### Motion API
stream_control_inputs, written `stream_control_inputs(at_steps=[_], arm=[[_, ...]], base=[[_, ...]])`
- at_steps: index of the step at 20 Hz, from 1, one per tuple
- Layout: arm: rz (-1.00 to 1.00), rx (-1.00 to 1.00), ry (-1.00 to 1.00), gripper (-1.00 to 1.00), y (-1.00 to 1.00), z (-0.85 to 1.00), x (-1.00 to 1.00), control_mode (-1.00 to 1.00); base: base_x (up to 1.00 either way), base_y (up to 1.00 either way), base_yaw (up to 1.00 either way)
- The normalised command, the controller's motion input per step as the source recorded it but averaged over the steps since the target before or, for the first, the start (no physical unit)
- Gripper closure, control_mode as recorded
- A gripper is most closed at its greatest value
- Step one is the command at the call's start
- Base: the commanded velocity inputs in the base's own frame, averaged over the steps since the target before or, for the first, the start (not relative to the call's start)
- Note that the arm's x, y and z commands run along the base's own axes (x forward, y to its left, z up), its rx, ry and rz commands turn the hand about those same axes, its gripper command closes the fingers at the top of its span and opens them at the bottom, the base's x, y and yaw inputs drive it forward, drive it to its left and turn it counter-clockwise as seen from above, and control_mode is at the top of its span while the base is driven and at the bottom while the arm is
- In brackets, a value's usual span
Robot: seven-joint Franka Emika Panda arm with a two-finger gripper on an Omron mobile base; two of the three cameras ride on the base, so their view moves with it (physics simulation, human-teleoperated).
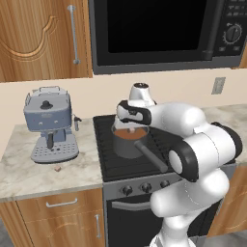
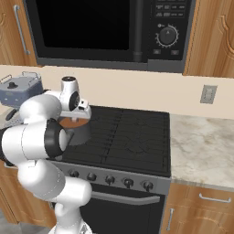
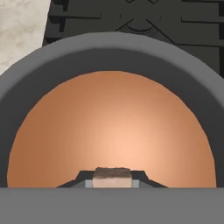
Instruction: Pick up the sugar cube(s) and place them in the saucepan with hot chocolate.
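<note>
Hand view looks straight down: hand (image 3: 112, 183) clamps sugar cube (image 3: 112, 175) over saucepan (image 3: 26, 83).

End effector (image 1: 129, 129) above saucepan (image 1: 128, 146)

Wood cabs (image 1: 43, 38); marble counter (image 2: 201, 141); beige wall (image 2: 137, 89)

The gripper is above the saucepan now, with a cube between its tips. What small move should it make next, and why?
Probably open the gripper and let go. In the hand view a sugar cube sits between the tips, directly over the brown liquid inside the saucepan. A second cube lies on the counter by the espresso machine, to fetch afterwards.
</note>
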Motion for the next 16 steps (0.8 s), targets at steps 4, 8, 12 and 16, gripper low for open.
stream_control_inputs(at_steps=[4, 8, 12, 16], arm=[[0.0, 0.0, 0.0, 1.0, 0.0, -0.03, 0.0, -1.0], [0.0, 0.0, 0.0, 1.0, 0.0, -0.12, 0.0, -1.0], [0.0, 0.0, 0.0, -1.0, 0.0, 0.0, 0.0, -1.0], [0.0, 0.0, 0.0, -1.0, 0.0, 0.0, 0.0, -1.0]], base=[[0.0, 0.0, 0.0], [0.0, 0.0, 0.0], [0.0, 0.0, 0.0], [0.0, 0.0, 0.0]])
